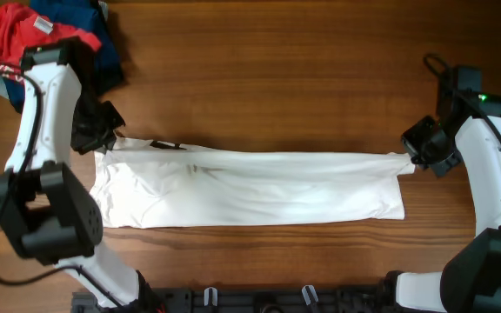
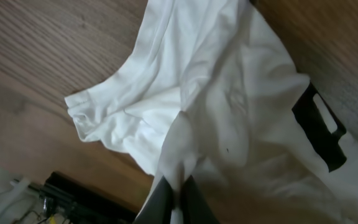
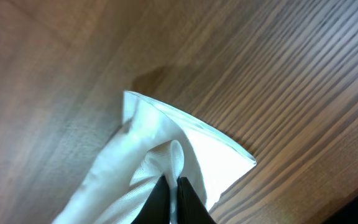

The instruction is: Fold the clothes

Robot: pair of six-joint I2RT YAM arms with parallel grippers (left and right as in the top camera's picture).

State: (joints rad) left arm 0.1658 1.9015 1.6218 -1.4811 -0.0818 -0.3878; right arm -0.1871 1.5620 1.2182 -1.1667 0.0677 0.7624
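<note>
Two pinches: left gripper [image 2: 178, 186] and right gripper [image 3: 171, 186] each clamp an opposite end of the wrinkled white thin-fabric shirt [image 1: 250, 187], evidently stretching it taut for folding.

No words, numbers or brand names can be read in any view. At the right of the left wrist view, a small black label [image 2: 319, 127] on the white shirt [image 2: 229, 81] carries only a pale rectangular mark, with no letters legible. At the upper left of the overhead view, a red garment [image 1: 7, 35] shows a small white patch [image 1: 42, 26], too blurred to read.
</note>
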